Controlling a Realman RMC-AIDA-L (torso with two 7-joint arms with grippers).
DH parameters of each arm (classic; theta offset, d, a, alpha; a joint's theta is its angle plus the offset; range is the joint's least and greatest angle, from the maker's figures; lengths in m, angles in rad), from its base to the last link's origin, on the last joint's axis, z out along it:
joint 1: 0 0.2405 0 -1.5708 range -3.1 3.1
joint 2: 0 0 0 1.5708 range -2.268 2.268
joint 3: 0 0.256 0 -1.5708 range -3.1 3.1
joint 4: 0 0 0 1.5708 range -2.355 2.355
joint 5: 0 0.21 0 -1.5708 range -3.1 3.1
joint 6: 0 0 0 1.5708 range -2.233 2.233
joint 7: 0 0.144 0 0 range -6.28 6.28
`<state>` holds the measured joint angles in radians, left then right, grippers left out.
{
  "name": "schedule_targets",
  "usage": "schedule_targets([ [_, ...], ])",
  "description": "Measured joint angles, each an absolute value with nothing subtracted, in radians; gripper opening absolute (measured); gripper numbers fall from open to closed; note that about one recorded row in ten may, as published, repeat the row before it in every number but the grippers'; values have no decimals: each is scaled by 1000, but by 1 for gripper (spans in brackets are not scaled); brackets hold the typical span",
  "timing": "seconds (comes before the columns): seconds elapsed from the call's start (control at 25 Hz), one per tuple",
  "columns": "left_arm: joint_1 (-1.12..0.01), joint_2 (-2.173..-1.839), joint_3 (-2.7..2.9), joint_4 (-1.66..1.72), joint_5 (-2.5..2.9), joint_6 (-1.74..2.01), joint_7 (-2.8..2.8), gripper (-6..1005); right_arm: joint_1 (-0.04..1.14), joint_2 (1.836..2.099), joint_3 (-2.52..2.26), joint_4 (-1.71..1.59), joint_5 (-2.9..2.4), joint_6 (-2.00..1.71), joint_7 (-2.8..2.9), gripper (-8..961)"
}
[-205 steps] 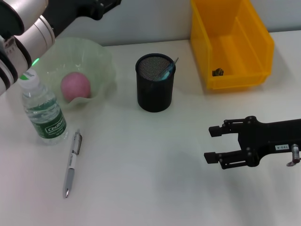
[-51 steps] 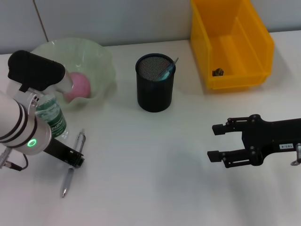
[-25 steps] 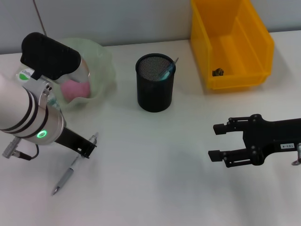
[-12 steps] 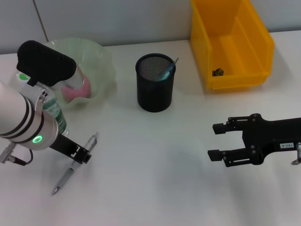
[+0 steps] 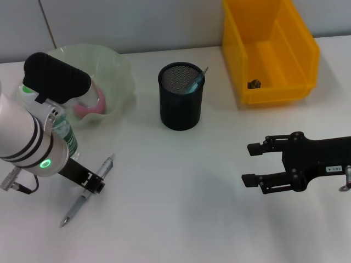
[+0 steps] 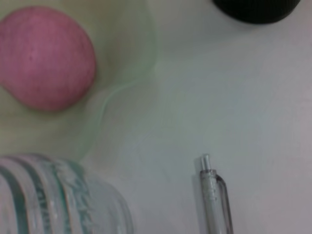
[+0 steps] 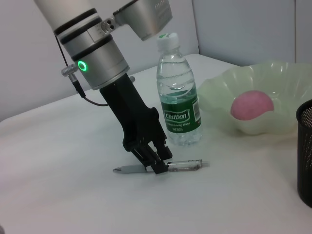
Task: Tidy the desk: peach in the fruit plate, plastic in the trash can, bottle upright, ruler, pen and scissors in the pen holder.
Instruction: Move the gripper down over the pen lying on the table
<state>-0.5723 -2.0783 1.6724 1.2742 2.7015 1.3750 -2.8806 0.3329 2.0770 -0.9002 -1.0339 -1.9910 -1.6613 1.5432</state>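
Bottle (image 7: 177, 92) label reads "Cestbon"; left tool (image 7: 157, 162) closing on pen (image 7: 183, 166); right tool (image 5: 253, 163) open.

peach (image 6: 44, 58) in fruit plate (image 6: 127, 68); bottle (image 6: 58, 195) upright; pen (image 6: 217, 197) on desk (image 6: 234, 97)

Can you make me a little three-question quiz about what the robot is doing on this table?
1. True or false: the peach lies in the fruit plate.
2. Which thing is the left end effector down on? A) the pen B) a banana C) a cup
3. Is the bottle standing up or lying down?

Key:
1. True.
2. A, the pen on the desk.
3. Standing up, cap on top.

The right end effector hangs open, away from everything.
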Motion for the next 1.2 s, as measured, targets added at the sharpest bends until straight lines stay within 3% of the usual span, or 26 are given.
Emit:
schedule_targets([
  [1.2,-617,-2077,1687,1201,2718,1357,-2878,335,341,2075,-899,-1029,-1995,-1661,1543,762],
])
